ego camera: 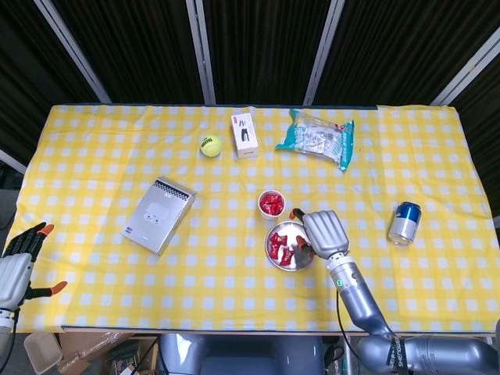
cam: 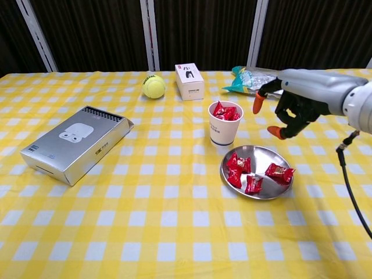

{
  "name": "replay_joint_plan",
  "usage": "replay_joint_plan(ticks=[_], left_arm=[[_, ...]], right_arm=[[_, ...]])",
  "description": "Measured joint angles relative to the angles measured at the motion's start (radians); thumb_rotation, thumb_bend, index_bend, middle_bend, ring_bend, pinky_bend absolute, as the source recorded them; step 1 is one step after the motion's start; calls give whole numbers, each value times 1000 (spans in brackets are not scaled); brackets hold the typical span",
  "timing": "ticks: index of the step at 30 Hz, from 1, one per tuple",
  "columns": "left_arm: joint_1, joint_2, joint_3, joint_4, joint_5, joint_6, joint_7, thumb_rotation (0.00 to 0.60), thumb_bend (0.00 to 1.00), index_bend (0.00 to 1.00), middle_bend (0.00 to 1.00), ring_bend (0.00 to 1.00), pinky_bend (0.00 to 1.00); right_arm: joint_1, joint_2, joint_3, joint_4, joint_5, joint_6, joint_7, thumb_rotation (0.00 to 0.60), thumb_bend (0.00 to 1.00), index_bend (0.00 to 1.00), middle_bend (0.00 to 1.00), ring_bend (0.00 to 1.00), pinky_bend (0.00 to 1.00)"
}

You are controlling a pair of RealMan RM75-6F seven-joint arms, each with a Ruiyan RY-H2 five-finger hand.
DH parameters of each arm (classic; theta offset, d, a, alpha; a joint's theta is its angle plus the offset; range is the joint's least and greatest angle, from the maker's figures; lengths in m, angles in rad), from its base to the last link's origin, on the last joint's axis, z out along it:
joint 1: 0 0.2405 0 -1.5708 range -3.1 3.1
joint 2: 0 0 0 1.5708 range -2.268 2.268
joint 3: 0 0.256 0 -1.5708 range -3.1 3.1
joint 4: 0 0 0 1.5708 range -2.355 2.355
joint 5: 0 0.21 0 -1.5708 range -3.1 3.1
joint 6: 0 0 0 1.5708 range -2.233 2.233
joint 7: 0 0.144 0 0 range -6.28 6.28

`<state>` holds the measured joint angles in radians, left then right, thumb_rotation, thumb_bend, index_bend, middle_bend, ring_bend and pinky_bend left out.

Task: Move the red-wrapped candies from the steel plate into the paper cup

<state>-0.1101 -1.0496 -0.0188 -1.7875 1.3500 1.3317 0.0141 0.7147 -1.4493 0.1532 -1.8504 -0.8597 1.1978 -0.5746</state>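
The white paper cup [cam: 224, 123] holds several red-wrapped candies, and it stands just left of and behind the steel plate [cam: 261, 158]. Several red candies [cam: 238, 164] lie on the plate, one apart at its right side [cam: 279, 171]. My right hand [cam: 290, 107] hovers above the plate's far right edge, fingers apart, holding nothing. In the head view the hand [ego camera: 324, 232] covers the right rim of the plate [ego camera: 287, 228], below the cup [ego camera: 271, 205]. My left hand [ego camera: 16, 266] hangs open off the table's near left corner.
A silver earbuds box [cam: 75, 144] lies at the left. A tennis ball [cam: 153, 86], a small white box [cam: 189, 81] and a snack bag [cam: 256, 78] sit behind the cup. A drink can [ego camera: 405, 223] stands at the right.
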Motion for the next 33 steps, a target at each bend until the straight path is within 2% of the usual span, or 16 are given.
replay_joint_plan(ticks=[9, 19, 33], left_arm=[[0, -6, 0, 3, 2, 4, 13, 600, 5, 0, 0, 0, 0], [0, 0, 1, 0, -3, -3, 6, 600, 7, 0, 0, 0, 0], [1, 2, 2, -1, 0, -3, 2, 600, 8, 0, 0, 0, 0]], right_arm=[[-13, -57, -43, 50, 46, -24, -17, 600, 367, 353, 822, 922, 1000], [-7, -127, -45, 151, 133, -35, -66, 600, 360, 353, 822, 922, 1000], [-23, -172, -45, 219, 141, -43, -57, 600, 359, 409, 822, 922, 1000]])
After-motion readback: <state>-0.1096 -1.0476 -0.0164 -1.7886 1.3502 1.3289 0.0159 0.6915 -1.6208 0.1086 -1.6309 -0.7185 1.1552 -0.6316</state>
